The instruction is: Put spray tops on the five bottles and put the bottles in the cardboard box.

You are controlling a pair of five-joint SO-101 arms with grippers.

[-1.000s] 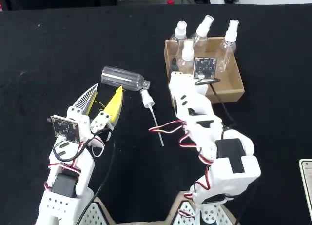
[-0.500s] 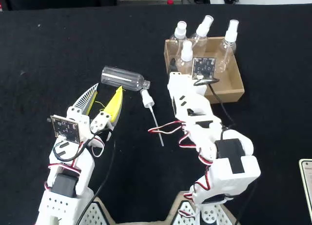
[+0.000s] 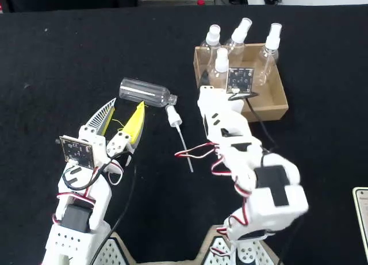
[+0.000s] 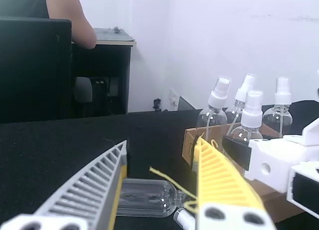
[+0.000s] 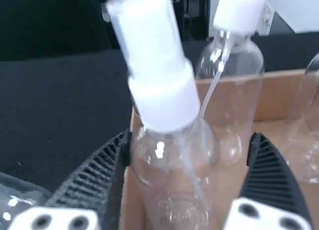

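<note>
"Bottle without a top [image 3: 144, 92]: where is it from my left gripper [image 3: 125, 106]?"

"Just past your fingertips. Your left gripper is partly open with nothing between its fingers. The bottle lies on its side on the black table [image 3: 69, 46], crosswise to them and apart from both tips. In the left wrist view you see it low in the gap between them."

"And the spray top [image 3: 174, 116]?"

"A little farther out, just off the bottle's mouth on the side toward your right arm. It is not on the bottle. It lies flat on the table, and its thin tube runs back toward the arm bases."

"What about the right gripper [image 5: 189, 140]?"

"It hangs over the cardboard box [image 3: 270, 111], on the side of the box toward your left arm. It is spread around a capped bottle [image 5: 172, 155] that stands upright in the box. One finger looks to be against the bottle's shoulder, though I cannot tell whether it truly touches. The other finger stands apart from the bottle, so you are not pinching it."

"Beyond that?"

"Three more capped bottles [image 3: 240, 32] stand upright farther from your right gripper, along the box's far wall. In the right wrist view, one of them shows just behind the bottle between your fingers."
</note>
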